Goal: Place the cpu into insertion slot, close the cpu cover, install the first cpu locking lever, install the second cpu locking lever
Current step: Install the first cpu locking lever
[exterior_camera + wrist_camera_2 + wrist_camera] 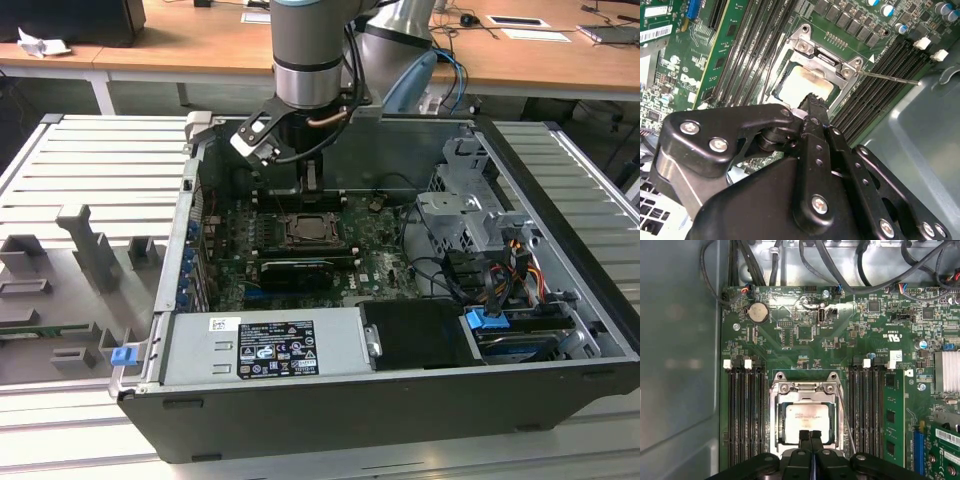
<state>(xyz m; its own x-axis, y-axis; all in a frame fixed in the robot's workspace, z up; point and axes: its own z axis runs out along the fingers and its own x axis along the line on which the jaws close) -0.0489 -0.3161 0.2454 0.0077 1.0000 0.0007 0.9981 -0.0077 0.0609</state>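
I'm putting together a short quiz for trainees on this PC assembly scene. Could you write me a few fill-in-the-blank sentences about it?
1. The cpu lies flat, framed by the silvery cpu cover, on a circuit board coloured ___.
2. The gripper hangs over the cpu's edge with its two fingertips pressed ___.
3. Long black memory slots run along ___ sides of the cpu.

Missing words: green; together; both.
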